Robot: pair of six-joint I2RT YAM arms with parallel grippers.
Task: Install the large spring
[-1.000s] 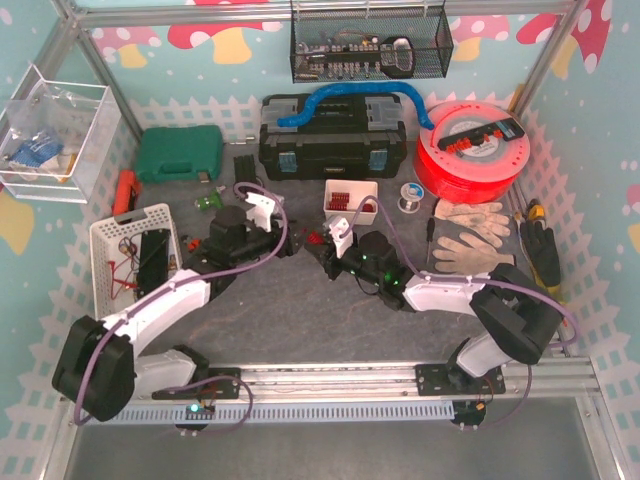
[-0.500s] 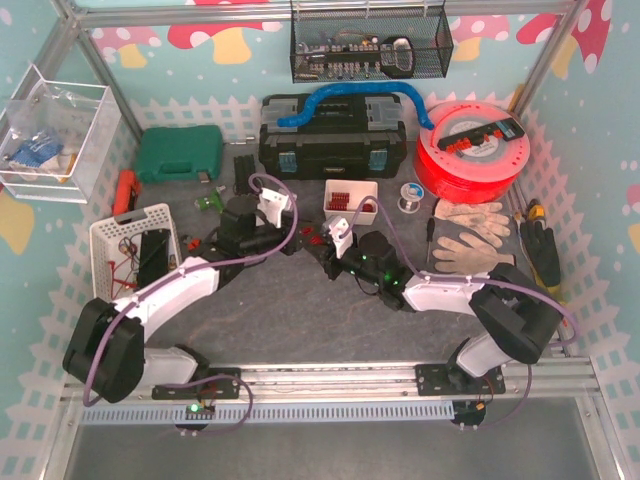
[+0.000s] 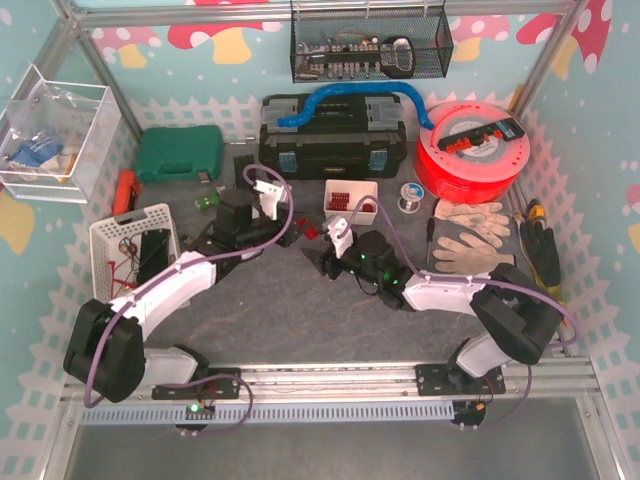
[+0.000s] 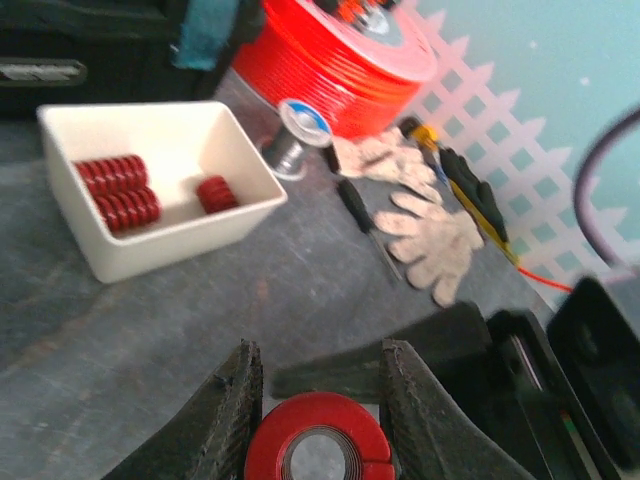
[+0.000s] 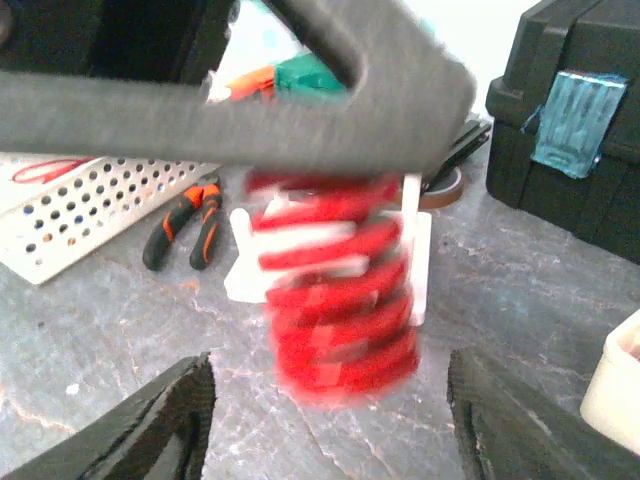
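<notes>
The large spring [image 4: 318, 440] is a red coil, seen end-on in the left wrist view between my left gripper's [image 4: 322, 365] fingers, which are shut against both its sides. In the right wrist view the spring [image 5: 335, 290] hangs blurred well above the grey table, under the left gripper's grey finger [image 5: 300, 110]. A white fixture [image 5: 420, 250] stands right behind it. My right gripper [image 5: 330, 400] is open, its jaws wide apart on either side of the spring and not touching it. From the top, the spring [image 3: 310, 232] sits between the left gripper [image 3: 297, 228] and the right gripper [image 3: 322, 247].
A white bin [image 4: 150, 255] with small red springs is just beyond the grippers. A black toolbox [image 3: 330, 150], a red spool [image 3: 470, 150] and gloves [image 3: 470, 235] lie behind and right. A white perforated basket [image 3: 130, 250], pliers [image 5: 180, 230] and a green case [image 3: 178, 152] are on the left.
My right gripper has opened and let go of the spring. My left arm has barely moved and its jaws have closed on the spring.
</notes>
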